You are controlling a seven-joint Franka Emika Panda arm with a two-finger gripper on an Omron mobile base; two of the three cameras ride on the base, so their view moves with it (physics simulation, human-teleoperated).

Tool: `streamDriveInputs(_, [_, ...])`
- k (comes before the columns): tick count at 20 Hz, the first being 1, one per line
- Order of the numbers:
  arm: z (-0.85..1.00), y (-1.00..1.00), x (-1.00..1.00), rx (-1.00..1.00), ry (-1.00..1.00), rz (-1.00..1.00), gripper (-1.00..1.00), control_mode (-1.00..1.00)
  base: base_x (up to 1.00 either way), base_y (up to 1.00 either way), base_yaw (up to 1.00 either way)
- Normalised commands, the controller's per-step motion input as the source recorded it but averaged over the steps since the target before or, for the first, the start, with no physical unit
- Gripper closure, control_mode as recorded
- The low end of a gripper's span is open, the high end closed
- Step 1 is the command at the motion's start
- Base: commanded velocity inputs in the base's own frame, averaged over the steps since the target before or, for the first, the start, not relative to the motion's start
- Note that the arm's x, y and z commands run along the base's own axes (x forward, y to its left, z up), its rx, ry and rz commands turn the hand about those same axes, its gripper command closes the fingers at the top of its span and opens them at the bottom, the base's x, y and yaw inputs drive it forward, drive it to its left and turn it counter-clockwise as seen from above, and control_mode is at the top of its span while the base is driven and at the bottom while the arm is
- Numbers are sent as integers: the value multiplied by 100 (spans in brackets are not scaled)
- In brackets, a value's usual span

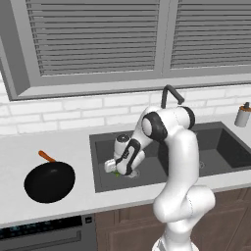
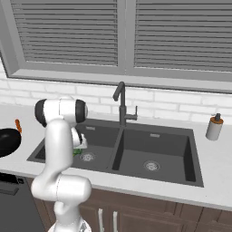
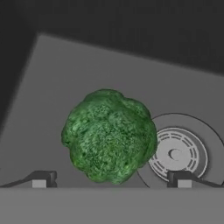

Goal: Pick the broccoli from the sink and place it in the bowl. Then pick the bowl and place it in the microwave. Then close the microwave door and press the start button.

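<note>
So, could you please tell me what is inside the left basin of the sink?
The broccoli lies on the sink floor beside the round drain, overlapping its rim. The open tool hovers over it. The arm hides part of the basin.

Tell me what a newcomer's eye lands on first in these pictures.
First the bright green broccoli, lying on the dark sink floor right beside the round steel drain, with the open gripper poised over it, a fingertip to each side. Next the white arm bending down into the left basin, and the black frying pan on the counter to the left.
</note>
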Motion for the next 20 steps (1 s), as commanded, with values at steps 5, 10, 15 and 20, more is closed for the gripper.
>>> streamDriveInputs(5, [-21, 0, 18, 0, 0, 0, -100, -100, 0, 0, 0])
streamDriveInputs(10, [-9, 3, 0, 0, 0, 0, -100, -100, 0, 0, 0])
streamDriveInputs(15, [-5, 0, 1, 0, 0, 0, -100, -100, 0, 0, 0])
streamDriveInputs(20, [0, 0, 22, 0, 0, 0, -100, -100, 0, 0, 0])
